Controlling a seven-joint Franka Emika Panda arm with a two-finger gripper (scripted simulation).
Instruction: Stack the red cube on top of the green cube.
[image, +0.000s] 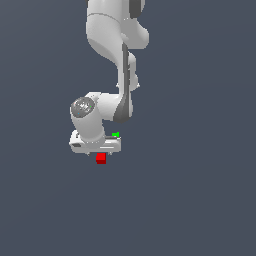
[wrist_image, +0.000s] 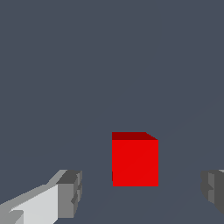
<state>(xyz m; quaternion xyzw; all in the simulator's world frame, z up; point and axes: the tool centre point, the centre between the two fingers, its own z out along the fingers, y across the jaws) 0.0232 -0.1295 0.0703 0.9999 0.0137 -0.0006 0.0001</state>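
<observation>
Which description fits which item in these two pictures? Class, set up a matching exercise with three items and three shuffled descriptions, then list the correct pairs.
Items
1. small bright red cube
2. small bright green cube
3. white robot gripper

Descriptions
A. mostly hidden behind the arm in the exterior view
B. open, jaws spread apart
C. lies between the two jaws, touching neither

Pairs: 1-C, 2-A, 3-B
</observation>
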